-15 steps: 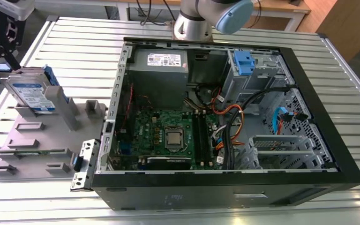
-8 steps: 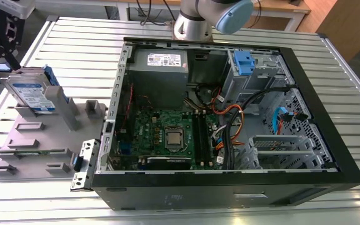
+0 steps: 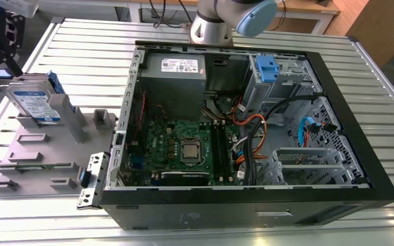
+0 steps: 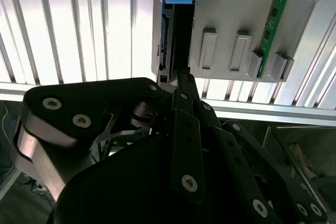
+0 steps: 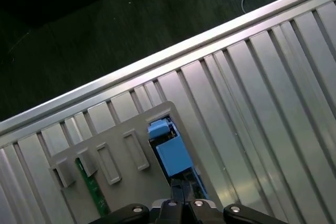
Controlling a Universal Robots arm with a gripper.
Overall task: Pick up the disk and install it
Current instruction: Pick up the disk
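Upright in the holder (image 3: 41,154), the disk (image 3: 34,104) looks stiff, dense and slick; its framed edges suit gripping. The gripper (image 5: 181,190) hangs just over it; its jaws are shut.

The disk (image 3: 34,104) is showing a white-and-blue label and blue frame. The ribbed table (image 3: 80,46) is gleaming silver, and the motherboard (image 3: 176,136) is showing green inside the black case (image 3: 252,215).

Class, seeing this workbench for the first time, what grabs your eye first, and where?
The open computer case lies on the ribbed table, its green board and cables exposed. At the exterior view's left, the disk stands on edge in a grey holder, the gripper close above it.
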